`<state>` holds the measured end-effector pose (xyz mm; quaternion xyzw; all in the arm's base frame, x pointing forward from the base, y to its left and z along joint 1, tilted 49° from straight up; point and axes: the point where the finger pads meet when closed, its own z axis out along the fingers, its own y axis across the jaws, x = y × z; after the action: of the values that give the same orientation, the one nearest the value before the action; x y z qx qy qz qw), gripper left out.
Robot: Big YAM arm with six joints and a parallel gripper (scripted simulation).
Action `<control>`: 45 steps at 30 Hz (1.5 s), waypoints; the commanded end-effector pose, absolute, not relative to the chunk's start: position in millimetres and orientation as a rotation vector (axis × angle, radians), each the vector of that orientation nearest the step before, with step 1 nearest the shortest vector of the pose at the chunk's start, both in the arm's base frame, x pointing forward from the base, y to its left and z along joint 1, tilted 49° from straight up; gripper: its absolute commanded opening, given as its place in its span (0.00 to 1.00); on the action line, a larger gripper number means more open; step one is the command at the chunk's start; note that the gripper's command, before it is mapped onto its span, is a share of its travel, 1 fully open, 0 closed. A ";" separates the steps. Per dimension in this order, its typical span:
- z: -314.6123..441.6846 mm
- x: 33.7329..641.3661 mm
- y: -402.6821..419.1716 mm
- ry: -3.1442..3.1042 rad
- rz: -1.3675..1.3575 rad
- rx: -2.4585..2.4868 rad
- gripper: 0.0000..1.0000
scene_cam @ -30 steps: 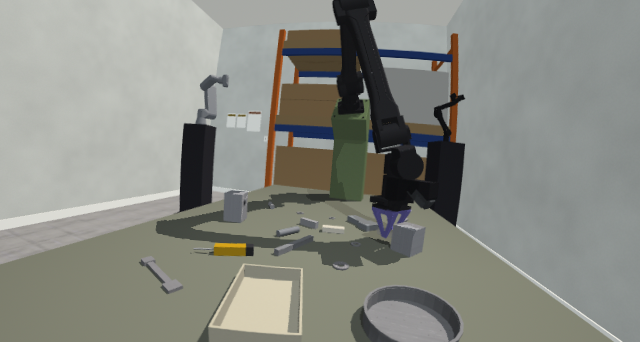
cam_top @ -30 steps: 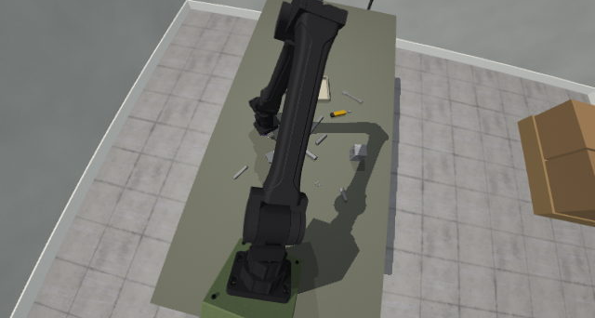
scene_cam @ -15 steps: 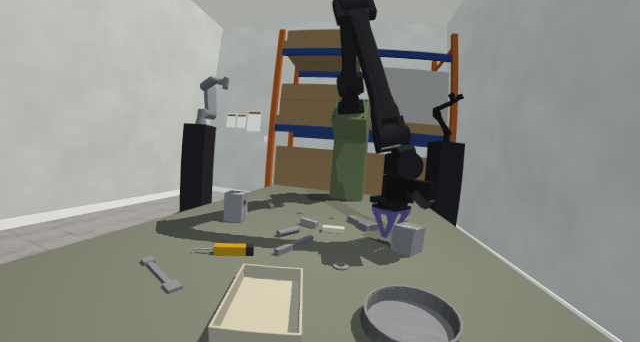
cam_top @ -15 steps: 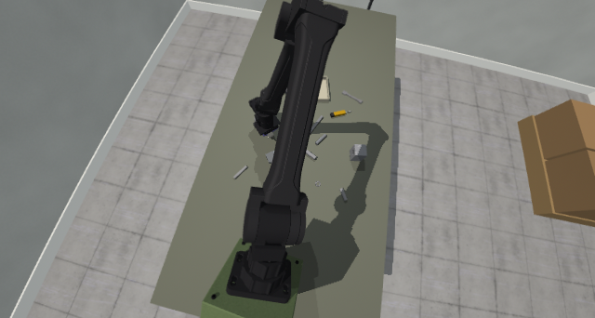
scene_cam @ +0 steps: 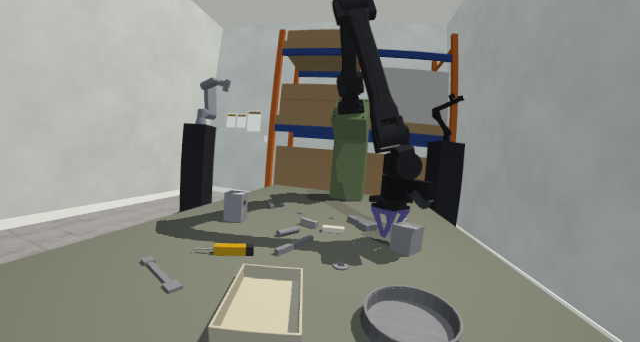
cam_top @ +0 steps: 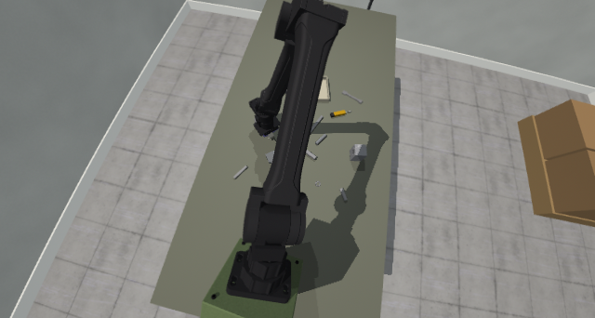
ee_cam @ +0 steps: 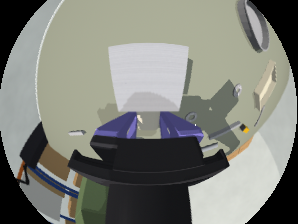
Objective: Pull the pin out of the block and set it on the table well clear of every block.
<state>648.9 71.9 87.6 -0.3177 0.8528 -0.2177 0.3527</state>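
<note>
A light grey block (scene_cam: 406, 239) (ee_cam: 148, 75) stands upright on the table, directly in front of the fingers in the wrist view. In the top view the arm hides it. My gripper (cam_top: 269, 137) (scene_cam: 384, 233) (ee_cam: 148, 110), with purple fingers, is low beside the block's robot-facing side. The fingers are part-way closed on the pin (ee_cam: 148, 121), a short light grey piece that shows between them against the block's near side. How deep the pin sits in the hole is hidden. The block looks upright, and its top is clear of the fingers.
Another grey block (cam_top: 358, 152) (scene_cam: 234, 207) stands across the table. A grey angled part (scene_cam: 362, 223) lies near the gripper. A ring (scene_cam: 340, 266) (ee_cam: 235, 89), a yellow screwdriver (cam_top: 338, 113) (scene_cam: 230, 249), a spanner-like bar (cam_top: 352, 97) (scene_cam: 159, 274), a beige tray (scene_cam: 301, 302) and a round dish (scene_cam: 415, 294) lie farther out.
</note>
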 end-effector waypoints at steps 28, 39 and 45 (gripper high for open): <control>72.7 643.1 47.0 2.268 -0.600 -0.815 0.00; 73.6 643.8 47.9 2.272 -0.600 -0.811 0.00; 73.6 643.9 48.0 2.273 -0.600 -0.811 0.00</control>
<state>644.2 67.1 84.1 -0.3180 0.8574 -0.2234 0.3374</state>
